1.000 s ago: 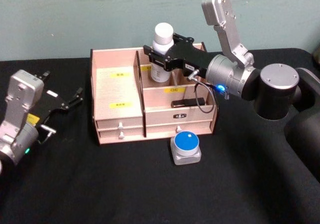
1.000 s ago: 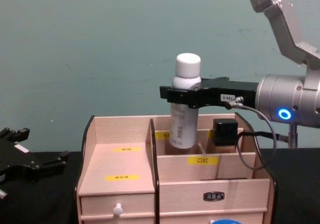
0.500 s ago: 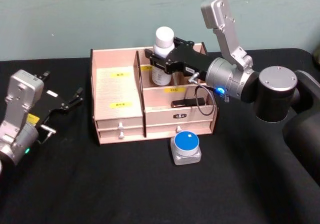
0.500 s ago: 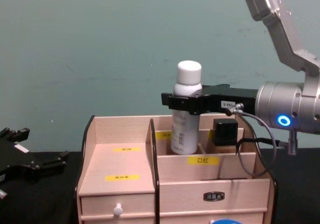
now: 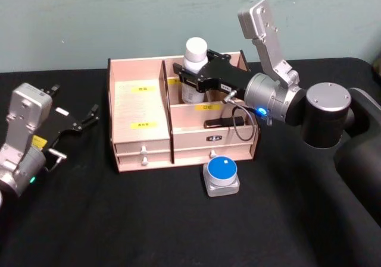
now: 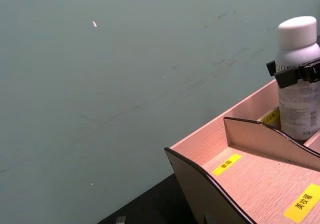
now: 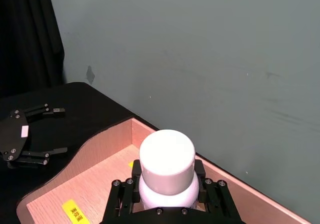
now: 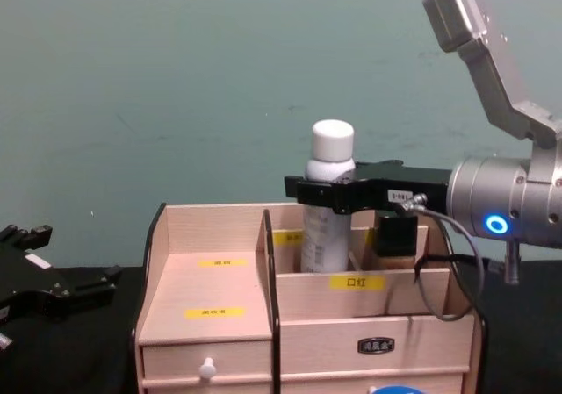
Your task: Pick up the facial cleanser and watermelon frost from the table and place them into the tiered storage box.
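Note:
The facial cleanser (image 5: pixel 194 56), a tall white bottle with a rounded cap, stands upright in a back compartment of the tiered storage box (image 5: pixel 140 109). My right gripper (image 5: pixel 191 72) is shut on its neck. The chest view has the facial cleanser (image 8: pixel 328 227) behind the storage box's (image 8: pixel 211 324) inner wall, its base hidden, with the right gripper (image 8: pixel 327 190) clamped below the cap. In the right wrist view the cleanser's cap (image 7: pixel 166 154) rises above the right gripper (image 7: pixel 167 204). The watermelon frost (image 5: pixel 221 175), a blue-lidded jar, sits on the table before the box. My left gripper (image 5: pixel 76 101) rests open at the left.
The black table (image 5: pixel 149 219) has free room in front and to the left of the box. A dark flat object (image 5: pixel 223 123) lies in the box's front right tier. A teal wall (image 5: pixel 119 17) stands close behind the box.
My right gripper has lowered the facial cleanser deeper into the box's back compartment. The left arm has not moved.

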You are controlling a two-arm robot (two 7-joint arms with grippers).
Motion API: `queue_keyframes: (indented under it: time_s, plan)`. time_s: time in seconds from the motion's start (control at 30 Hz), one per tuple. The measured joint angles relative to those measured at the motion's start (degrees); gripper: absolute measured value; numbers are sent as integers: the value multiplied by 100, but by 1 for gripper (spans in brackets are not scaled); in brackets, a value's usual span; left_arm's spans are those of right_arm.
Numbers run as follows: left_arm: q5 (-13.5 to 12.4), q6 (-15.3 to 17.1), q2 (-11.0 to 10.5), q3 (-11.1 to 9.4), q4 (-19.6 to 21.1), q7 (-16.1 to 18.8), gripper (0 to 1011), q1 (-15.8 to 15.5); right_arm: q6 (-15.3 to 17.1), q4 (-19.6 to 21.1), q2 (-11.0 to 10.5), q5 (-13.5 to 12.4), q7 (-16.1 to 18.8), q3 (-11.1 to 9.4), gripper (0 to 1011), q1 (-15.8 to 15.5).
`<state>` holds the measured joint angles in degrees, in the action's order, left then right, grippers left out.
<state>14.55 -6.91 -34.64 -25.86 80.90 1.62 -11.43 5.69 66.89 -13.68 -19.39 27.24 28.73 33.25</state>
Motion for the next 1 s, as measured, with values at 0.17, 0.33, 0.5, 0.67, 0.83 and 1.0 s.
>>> queue_keyframes:
  time_s: [0.17,0.33,0.5,0.67,0.83,1.0]
  plan:
    - [0,0,0,0,0,0,1010,0,-16,-101,21,8,21,-3,607,19]
    - [0,0,0,0,0,0,1010,0,-19,-215,48,8,49,-12,607,49]
    - [0,0,0,0,0,0,1010,0,-17,-312,71,10,86,-4,607,78]
    - [0,0,0,0,0,0,1010,0,-14,-403,88,20,122,11,607,107]
    - [0,0,0,0,0,0,1010,0,-9,-476,102,38,149,35,607,128]
    - [0,0,0,0,0,0,1010,0,20,-526,111,78,146,57,607,141]
